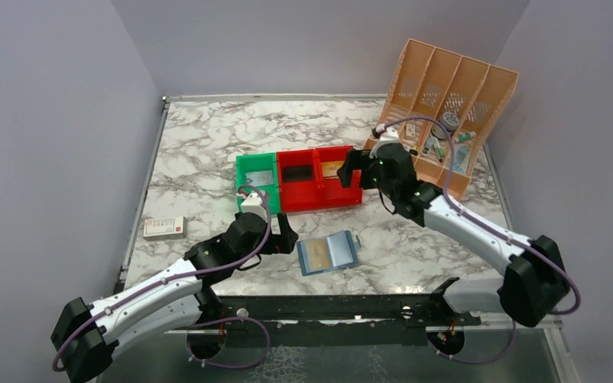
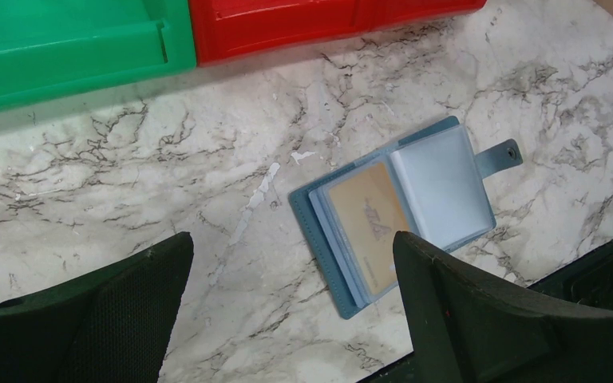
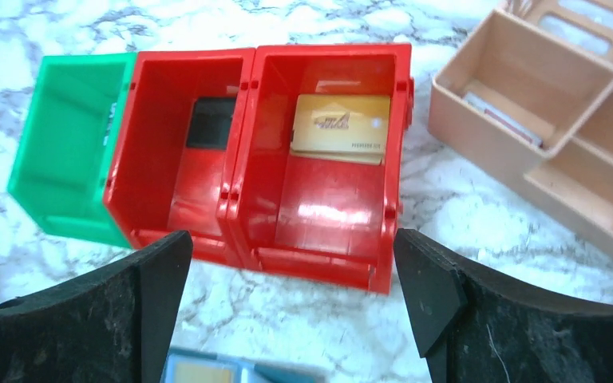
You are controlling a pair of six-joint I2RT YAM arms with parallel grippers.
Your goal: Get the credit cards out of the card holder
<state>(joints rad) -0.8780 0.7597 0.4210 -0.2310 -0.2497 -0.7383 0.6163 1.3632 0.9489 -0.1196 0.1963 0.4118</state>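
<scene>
1. Here, bench: card holder lies open near the front edge, between the arms.
2. Red bin: credit cards inside; right pincer hovers above, jaws wide, empty.
3. Left pincer: jaws wide, empty, just left of the holder.
4. Tan card, sleeved in the holder: pulling it may drag the unpinned holder along.

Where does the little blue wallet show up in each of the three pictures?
Top view: the blue wallet lies open, below the picture's centre.
Left wrist: open, right of centre.
Right wrist: a sliver at the bottom edge.
Shared landmark: the red bins.
</scene>
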